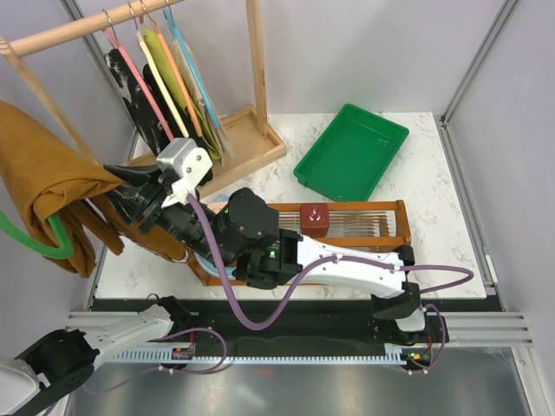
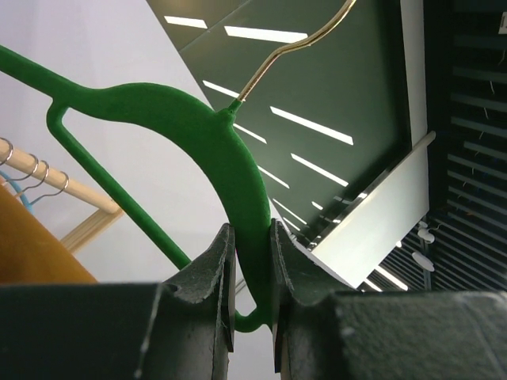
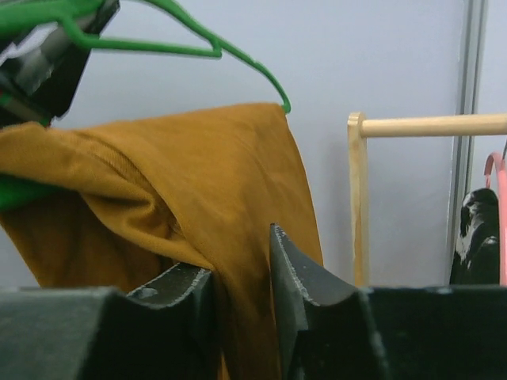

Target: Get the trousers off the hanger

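Left pincer (image 2: 249, 305) is clamped tight on the hanger (image 2: 158, 107), gripping its curved shoulder just below the hook. The trousers (image 3: 214, 174) hang draped over that hanger, up in the air off the left side of the surface (image 1: 434, 173). My right pincer (image 3: 242, 309) sits right at the cloth, jaws parted a little, brown fabric filling the gap. I can't tell whether they're pinching it.
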{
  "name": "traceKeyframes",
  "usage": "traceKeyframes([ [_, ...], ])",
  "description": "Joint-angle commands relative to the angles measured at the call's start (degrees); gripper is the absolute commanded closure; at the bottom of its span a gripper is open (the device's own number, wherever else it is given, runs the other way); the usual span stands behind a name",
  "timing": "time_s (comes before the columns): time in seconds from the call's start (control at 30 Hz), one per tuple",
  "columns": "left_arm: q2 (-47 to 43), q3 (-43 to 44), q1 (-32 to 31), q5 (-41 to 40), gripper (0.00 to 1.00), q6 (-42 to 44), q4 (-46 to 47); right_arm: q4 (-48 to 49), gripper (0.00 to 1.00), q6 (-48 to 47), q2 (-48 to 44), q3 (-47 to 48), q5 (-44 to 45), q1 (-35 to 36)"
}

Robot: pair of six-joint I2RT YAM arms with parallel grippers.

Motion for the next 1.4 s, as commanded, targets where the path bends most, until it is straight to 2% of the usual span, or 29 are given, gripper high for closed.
traceKeyframes([
  [0.0,1.25,2.14,-1.24,0.91,0.98,-1.78,11.70,0.89,0.61,2.40,-6.81,-4.25,-3.68,0.47],
  [0.17,1.86,2.32,-2.12,0.99,0.98,-1.87,12.40,-2.79,0.45,4.15,-6.82,-6.10,-7.82,0.82],
  [0.3,2.13,2.32,-3.09,0.99,0.98,-1.70,13.19,-4.11,0.36,5.47,-5.24,-5.58,-10.18,1.09],
  [0.73,2.48,2.05,-3.70,1.17,0.98,-1.61,14.25,-6.75,0.06,7.58,0.12,-2.94,-11.25,2.32],
  [1.03,3.09,1.44,-3.79,2.75,0.98,-3.36,14.51,-5.53,0.03,6.09,4.78,0.40,-7.74,2.67],
  [1.17,2.92,0.47,-3.79,3.80,0.98,-4.94,14.43,-4.03,0.04,4.17,5.92,0.31,-3.61,2.67],
  [1.37,2.22,0.03,-3.79,3.81,0.98,-5.21,13.90,-1.92,0.16,1.26,7.77,2.07,-0.35,2.40],
])
